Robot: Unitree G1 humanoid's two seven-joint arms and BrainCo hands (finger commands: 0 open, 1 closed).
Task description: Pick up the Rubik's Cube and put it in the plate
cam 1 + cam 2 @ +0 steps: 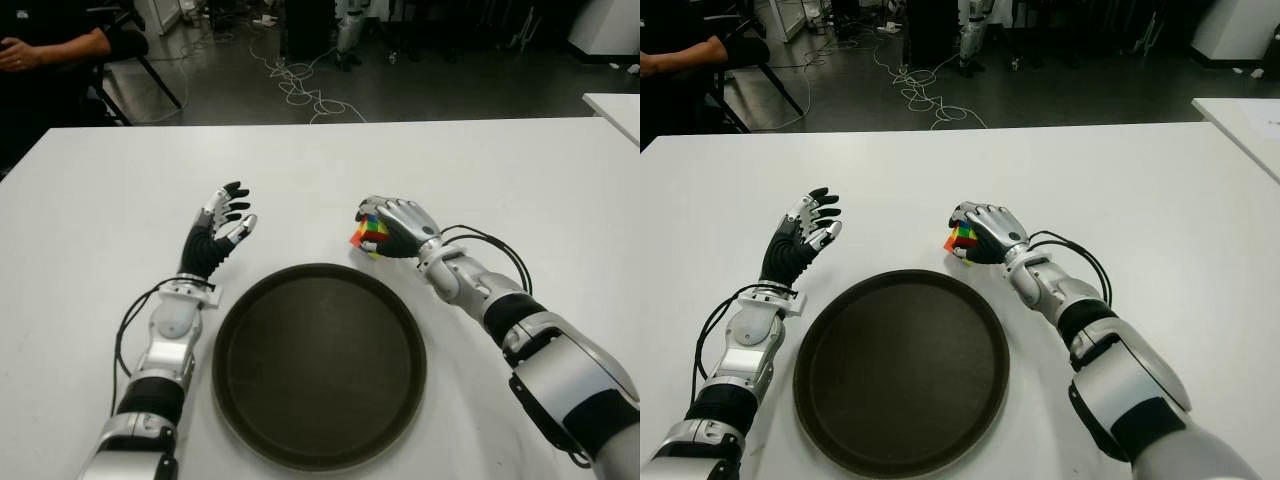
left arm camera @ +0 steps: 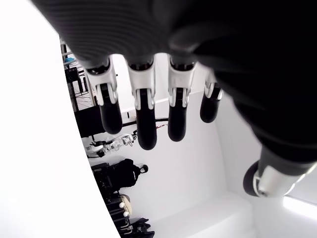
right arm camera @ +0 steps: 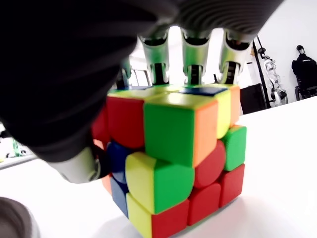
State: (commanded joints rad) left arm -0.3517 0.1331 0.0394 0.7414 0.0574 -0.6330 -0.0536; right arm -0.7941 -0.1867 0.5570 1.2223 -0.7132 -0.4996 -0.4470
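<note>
White table [image 1: 520, 180]; dark floor, cables [image 1: 300, 85] behind; person seated.

plate [image 1: 318, 440] bare, just beside right hand [image 1: 398, 228]

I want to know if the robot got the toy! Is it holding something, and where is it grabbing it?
The right hand is closed on the Rubik's Cube, fingers over its top, thumb at its side. The left hand holds nothing.

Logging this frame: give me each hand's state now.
Left hand: open, holding nothing.
Right hand: closed on the Rubik's Cube.
</note>
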